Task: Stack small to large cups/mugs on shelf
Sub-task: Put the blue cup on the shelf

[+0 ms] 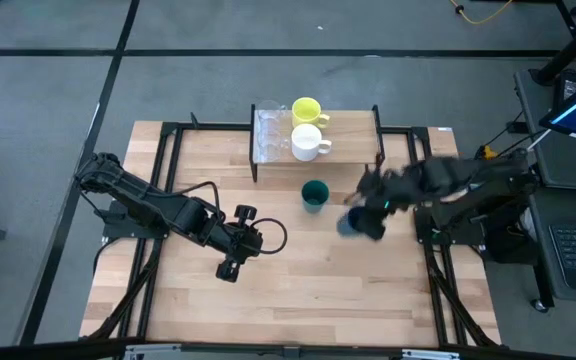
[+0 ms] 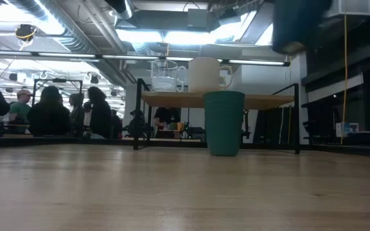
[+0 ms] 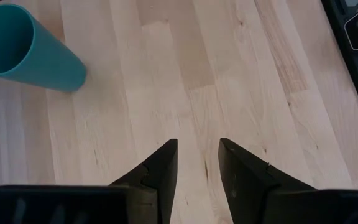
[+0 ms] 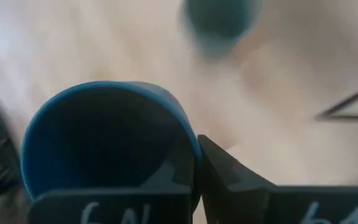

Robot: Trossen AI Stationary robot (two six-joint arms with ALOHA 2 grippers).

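The right gripper (image 1: pixel 368 222) is clamped on the rim of the dark blue cup (image 4: pixel 104 146), one finger inside the cup and one outside, carrying it clear of the tabletop (image 1: pixel 298 290). Just beside it stands the teal-green cup (image 1: pixel 314 195), upright. Beyond that is the shelf (image 1: pixel 353 128), bearing the yellow mug (image 1: pixel 306 109), white mug (image 1: pixel 308 142) and clear glasses (image 1: pixel 268 133). The left gripper (image 3: pixel 197 163) hovers high over bare wood, well apart, fingers slightly parted and empty.

The right gripper (image 1: pixel 368 215) and its dark blue cup (image 1: pixel 351 224) are motion-blurred beside the teal-green cup (image 1: pixel 314 194). In the low view the blue cup (lifted) is cut off by the top edge.
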